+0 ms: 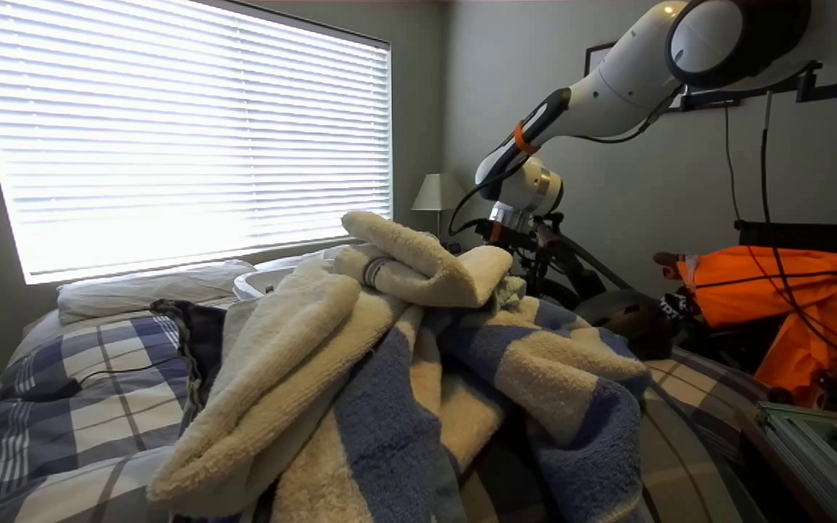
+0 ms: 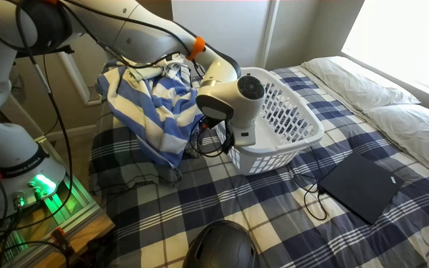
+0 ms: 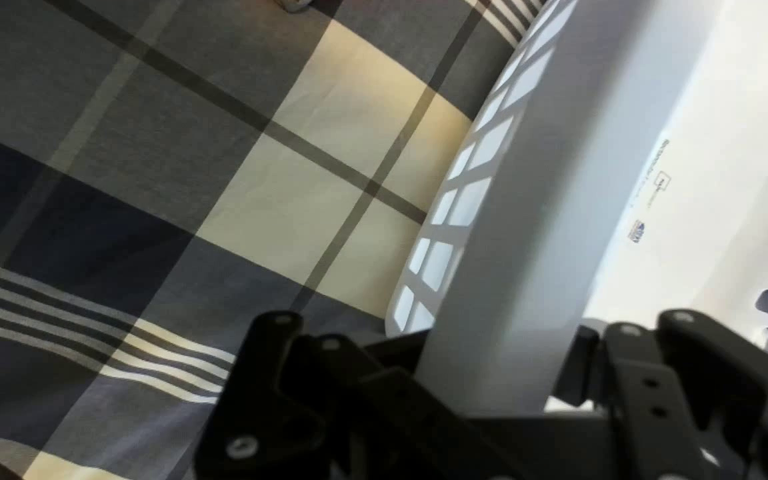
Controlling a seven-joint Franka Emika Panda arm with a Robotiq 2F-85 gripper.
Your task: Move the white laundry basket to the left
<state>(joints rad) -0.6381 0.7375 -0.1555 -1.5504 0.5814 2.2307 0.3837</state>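
Resting on a plaid bedcover (image 2: 199, 208) of navy, grey and cream squares, the white laundry basket (image 2: 285, 147) sits right of centre in an exterior view. It is smooth, hard-looking plastic, shaped like a rounded rectangle, with a thick rolled rim and walls pierced by rows of slots. Its mouth faces up; its long axis slants from upper centre down toward the lower right, one short end turned to the bottom of the frame. Within it I can see a pale, smooth floor (the wrist view adds small dark printed marks there).

A glossy white robot arm (image 2: 244, 111) reaches in from the upper left and arches over the basket's rim. In the wrist view, the black gripper (image 3: 491, 360) straddles that rim, one finger outside the wall and the other inside the basket. The jaws have the rim between them; whether they squeeze it, I cannot tell.

Right of the basket lies a flat, matte black laptop (image 2: 361, 186); a rounded dark helmet (image 2: 222, 245) shows at the bottom centre, and creased white pillows (image 2: 359, 83) line the upper right. Left of the basket, a fuzzy blanket (image 2: 166, 111) with broad blue and cream stripes is heaped in loose folds. In an exterior view it fills the lower centre, a white curve of the basket's rim (image 1: 243, 288) peeking out behind it.
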